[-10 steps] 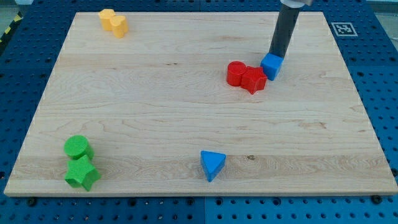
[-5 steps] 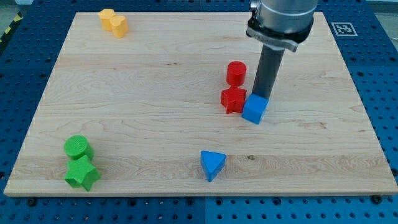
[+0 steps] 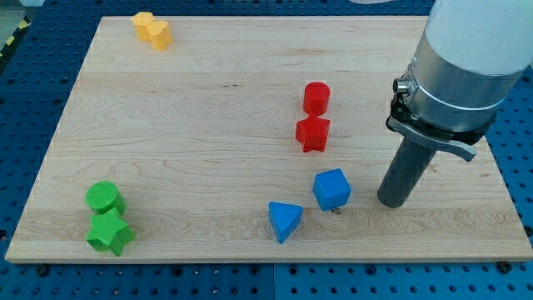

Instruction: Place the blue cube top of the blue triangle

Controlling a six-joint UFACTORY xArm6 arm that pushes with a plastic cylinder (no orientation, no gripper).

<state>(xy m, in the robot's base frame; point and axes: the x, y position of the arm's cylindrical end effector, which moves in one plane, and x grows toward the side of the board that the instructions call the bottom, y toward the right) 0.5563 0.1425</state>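
Camera view: my tip [image 3: 391,202] near blue cube's [image 3: 332,189] right — apart; blue triangle [image 3: 284,221] just lower-left of cube.

You get one view only, set above the counter [image 3: 208,150] and past its bottom edge, looking down at a slant so the far edge sits at the view's top. It stands close enough that the counter fills nearly the whole frame, with blue pegboard [image 3: 516,100] showing around its edges. The arm [image 3: 466,58] enters from the view's top right, large and cut off by the frame.
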